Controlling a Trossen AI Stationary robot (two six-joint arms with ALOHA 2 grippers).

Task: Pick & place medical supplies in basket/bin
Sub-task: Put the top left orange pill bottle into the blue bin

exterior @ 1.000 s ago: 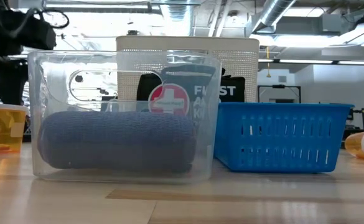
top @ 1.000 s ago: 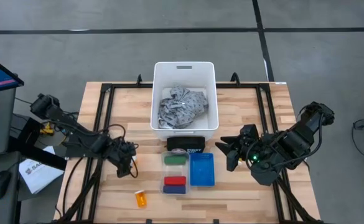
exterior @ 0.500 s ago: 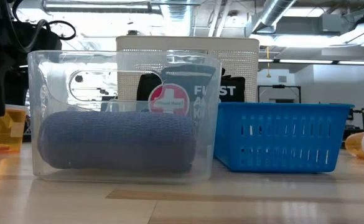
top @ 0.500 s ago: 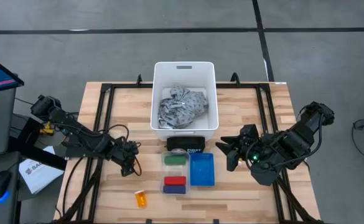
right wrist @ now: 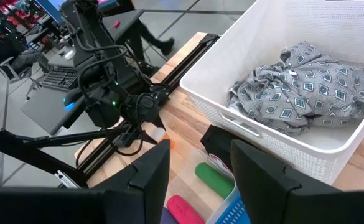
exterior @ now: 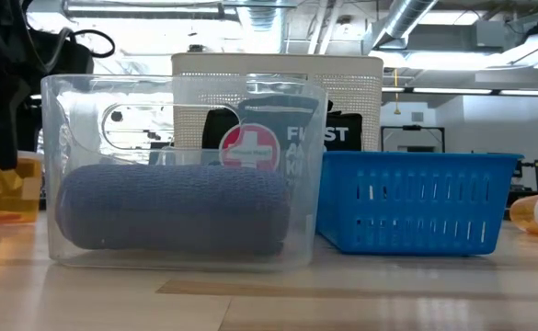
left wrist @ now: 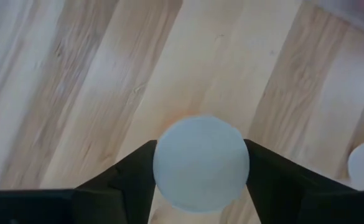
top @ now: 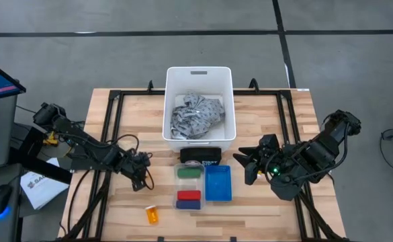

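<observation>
An upright orange pill bottle (exterior: 11,188) with a white cap (left wrist: 200,163) stands on the table, left of the clear box. My left gripper (top: 141,176) is down over it, shut on the cap. Another orange pill bottle (top: 152,214) lies near the table's near edge. The white tub (top: 199,74) stands at the far middle, with the grey patterned cloth (top: 195,115) inside. Green (top: 189,173), red and blue cylinders (top: 189,198) lie in a clear box. My right gripper (top: 247,165) hovers open, right of the blue basket (top: 217,183). My left gripper holds the upright pill bottle by its white cap (left wrist: 169,155), pinched between the two fingers (left wrist: 135,168), one on each side of the cap. The fingers come from above, pointing down. The bottle's base stands on the table (exterior: 11,219).
A black first-aid pouch (top: 200,156) lies between the tub and the clear box (exterior: 181,175). A third orange bottle (exterior: 535,213) lies at the right in the low view. Black frame rails (top: 112,121) run along both table sides. Bare wood shows at the table's near-left.
My left gripper has come down over the upright pill bottle, so that its fingers now cover the cap in the low view. The bottle still stands on the table. My right arm has kept still.
</observation>
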